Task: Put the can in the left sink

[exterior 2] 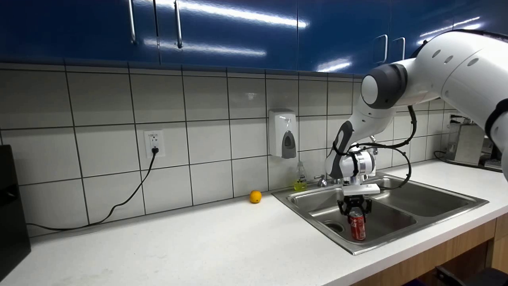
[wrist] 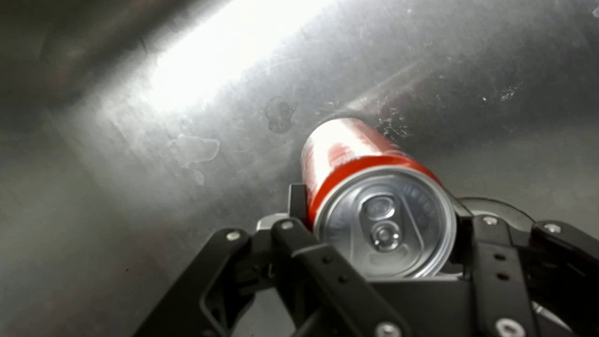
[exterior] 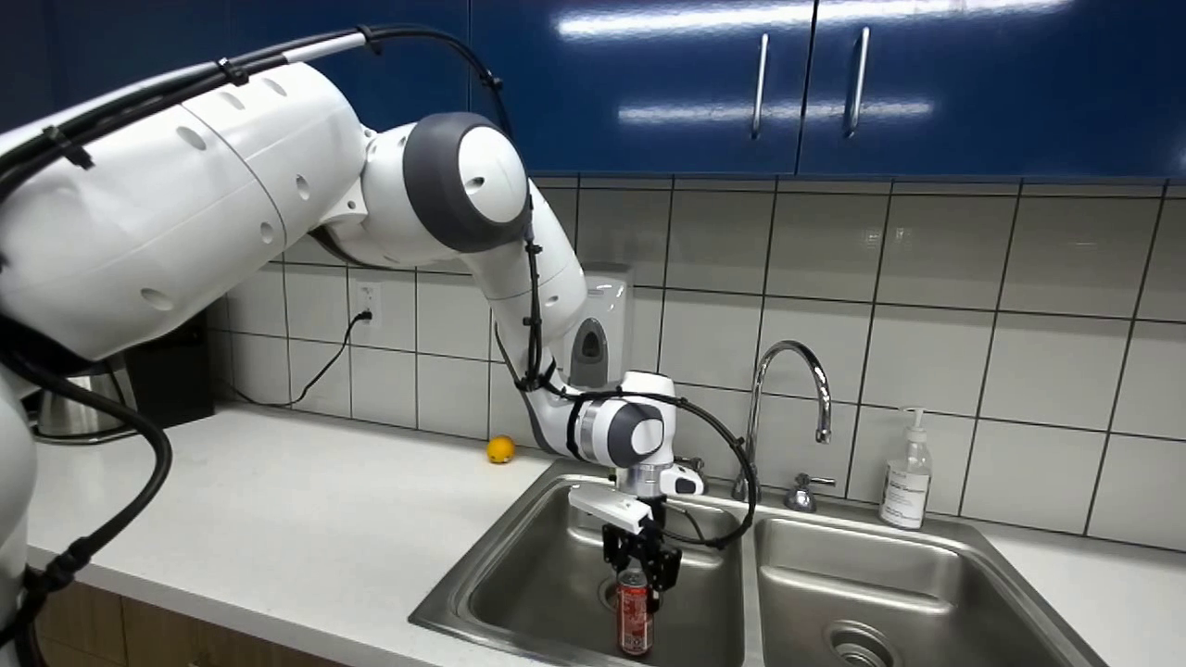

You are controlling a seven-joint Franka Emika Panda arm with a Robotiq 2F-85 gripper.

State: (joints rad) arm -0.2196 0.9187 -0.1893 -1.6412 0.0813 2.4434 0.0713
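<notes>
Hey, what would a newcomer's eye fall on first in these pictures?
Probably the bulky white robot arm, reaching in from the edge of both exterior views. Next, the red cylindrical drink can, gripped by the black two-fingered pincer down in the left rectangular stainless-steel basin. Then the small round yellow-orange fruit, bright on the white countertop to the basin's left.
</notes>
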